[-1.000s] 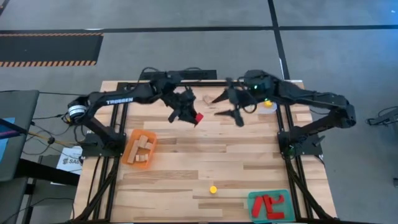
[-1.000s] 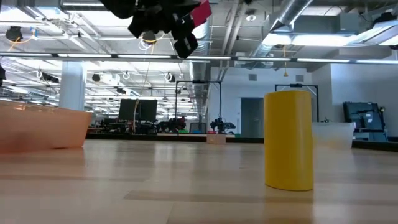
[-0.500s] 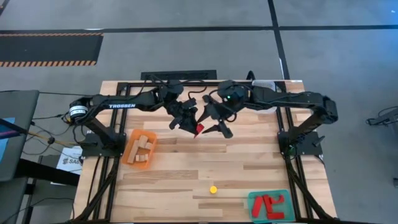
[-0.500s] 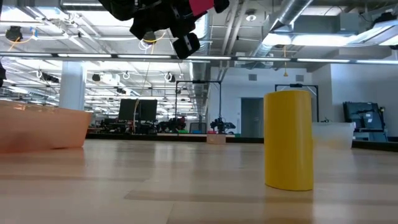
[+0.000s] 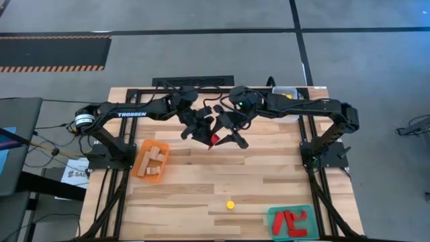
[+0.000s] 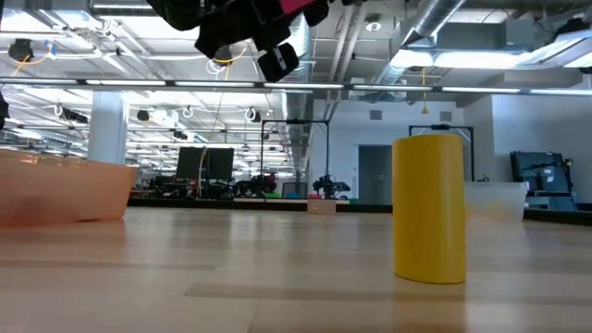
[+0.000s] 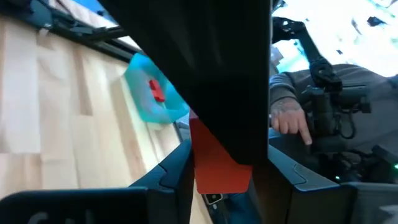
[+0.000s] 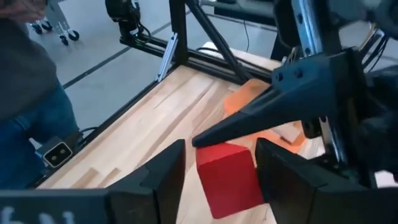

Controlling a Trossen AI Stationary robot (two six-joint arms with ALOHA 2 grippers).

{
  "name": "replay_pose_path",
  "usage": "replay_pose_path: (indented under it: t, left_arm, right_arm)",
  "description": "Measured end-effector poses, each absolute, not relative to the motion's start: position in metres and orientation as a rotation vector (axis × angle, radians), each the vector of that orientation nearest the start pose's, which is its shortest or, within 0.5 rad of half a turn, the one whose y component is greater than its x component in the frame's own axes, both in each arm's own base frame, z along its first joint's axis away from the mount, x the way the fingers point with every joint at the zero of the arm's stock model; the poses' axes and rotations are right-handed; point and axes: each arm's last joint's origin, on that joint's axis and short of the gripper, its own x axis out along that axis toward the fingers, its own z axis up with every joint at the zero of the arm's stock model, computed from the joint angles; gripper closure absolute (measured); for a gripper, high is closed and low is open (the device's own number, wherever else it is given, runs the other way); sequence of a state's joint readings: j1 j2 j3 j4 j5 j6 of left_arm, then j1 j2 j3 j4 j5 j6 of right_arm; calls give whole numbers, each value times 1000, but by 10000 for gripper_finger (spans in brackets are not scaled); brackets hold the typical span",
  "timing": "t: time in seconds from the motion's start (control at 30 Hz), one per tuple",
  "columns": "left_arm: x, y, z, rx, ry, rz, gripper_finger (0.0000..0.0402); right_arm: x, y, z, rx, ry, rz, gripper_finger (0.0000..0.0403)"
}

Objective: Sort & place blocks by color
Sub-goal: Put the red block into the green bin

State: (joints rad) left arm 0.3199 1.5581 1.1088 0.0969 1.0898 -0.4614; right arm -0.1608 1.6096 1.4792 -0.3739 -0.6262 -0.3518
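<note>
Left pincer (image 5: 203, 132) clamped on a red block (image 5: 214, 140), held above the far middle of the worktop (image 5: 201, 181). Right pincer (image 5: 232, 134) spread wide, its fingers either side of that same block, not visibly touching. Yellow cylinder (image 5: 230, 204) upright near the front edge; wooden blocks in the orange tray (image 5: 141, 159), red ones in the green tray (image 5: 271, 220).

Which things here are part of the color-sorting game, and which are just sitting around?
Part of the job:
red block, shared between the left gripper and the right gripper
yellow cylinder
red blocks in the green tray
wood blocks in the orange tray
clear tray

Just around:
person's hand
cables beside the table
</note>
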Motion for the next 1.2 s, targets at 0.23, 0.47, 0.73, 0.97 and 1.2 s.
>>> replay_pose_path:
  t: [0.23,0.47,0.73,0.97,1.2]
  left_arm:
    - [331,82,294,-679,419,-740,296]
    - [332,83,294,-681,410,-722,264]
    - [320,113,286,-664,422,-633,184]
    - [304,144,272,-625,461,-399,182]
    - [302,147,270,-579,463,-375,196]
  right_arm:
    - [360,-40,353,-185,347,542,256]
    - [355,-39,356,-145,375,531,290]
    - [309,-37,358,111,678,494,281]
    - [257,2,329,451,1138,484,289]
    - [212,79,269,785,1306,482,286]
